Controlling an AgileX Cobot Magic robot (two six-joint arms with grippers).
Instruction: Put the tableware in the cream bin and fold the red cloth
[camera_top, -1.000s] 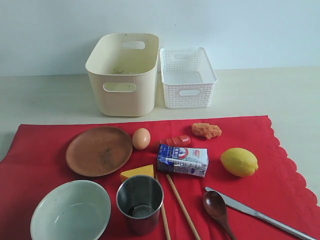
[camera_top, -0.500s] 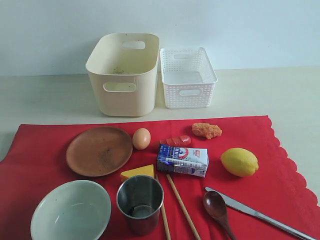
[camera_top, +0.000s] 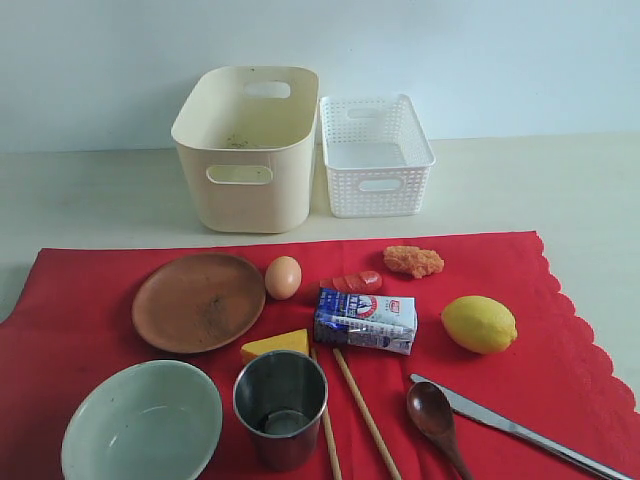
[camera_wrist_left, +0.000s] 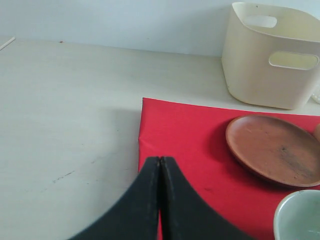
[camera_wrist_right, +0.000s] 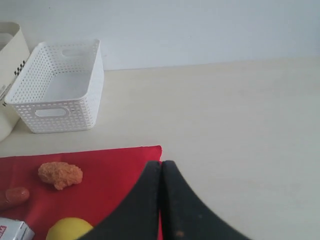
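The red cloth (camera_top: 90, 300) lies flat over the near table. On it rest the brown wooden plate (camera_top: 198, 301), pale green bowl (camera_top: 141, 420), steel cup (camera_top: 281, 405), two chopsticks (camera_top: 360, 410), dark spoon (camera_top: 433, 413) and metal knife (camera_top: 520, 432). The cream bin (camera_top: 247, 147) stands behind the cloth. Neither arm shows in the exterior view. My left gripper (camera_wrist_left: 160, 159) is shut and empty, short of the plate, pointing toward the cloth's (camera_wrist_left: 185, 130) left edge. Shut and empty too, my right gripper (camera_wrist_right: 161, 162) is held high, well short of the corner of the cloth (camera_wrist_right: 107, 167).
A white lattice basket (camera_top: 375, 153) stands right of the cream bin. Also on the cloth are an egg (camera_top: 283, 277), a sausage (camera_top: 351, 282), a fried piece (camera_top: 413, 261), a milk carton (camera_top: 365, 319), a cheese wedge (camera_top: 274, 344) and a lemon (camera_top: 479, 323).
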